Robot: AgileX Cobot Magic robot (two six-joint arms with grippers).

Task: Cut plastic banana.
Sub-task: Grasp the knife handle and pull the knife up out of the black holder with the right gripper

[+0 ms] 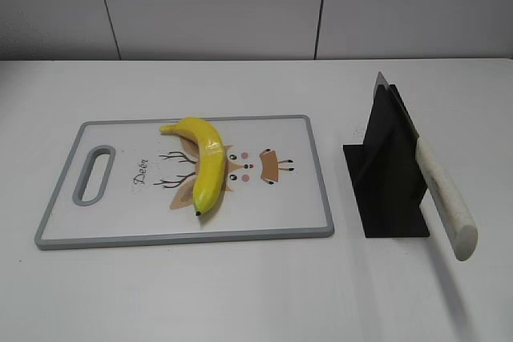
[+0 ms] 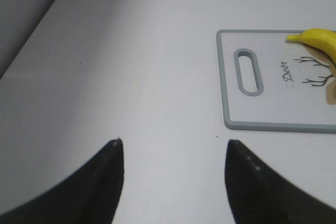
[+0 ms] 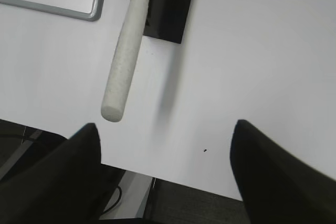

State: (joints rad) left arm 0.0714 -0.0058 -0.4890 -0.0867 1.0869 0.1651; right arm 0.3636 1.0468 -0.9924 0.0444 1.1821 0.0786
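Setup stage; cutting is not yet starting. The banana (image 1: 202,164) is lying on the cutting board (image 1: 309,190), roughly mid-board over the printed deer, black tip pointing toward the near edge and stem toward the far edge. Nothing is touching it.

The knife (image 1: 443,195) is sitting in a black stand (image 1: 390,178) to the right of the board, blade tucked into the slot, white handle slanting out and down toward the near right. Stand and board are apart, with bare table (image 1: 240,294) between them.

Neither arm is showing in the exterior view. Left gripper (image 2: 173,179) is hanging over bare table to the left of the board's handle slot, jaws spread, holding nothing. Right gripper (image 3: 165,174) is hovering near the table's front edge, jaws spread wide and empty; the knife handle's butt end is lying just ahead of it and toward its left finger (image 3: 63,177).

Judged step: fetching the knife. The next move is calling for the right gripper to advance and shift slightly left so the handle sits between the fingers, close on the handle well behind the blade, then draw it out along the slot's line so the stand is not tipping. The left gripper is likely needed to steady the banana near one end, since the glossy curved shape may roll under the blade.
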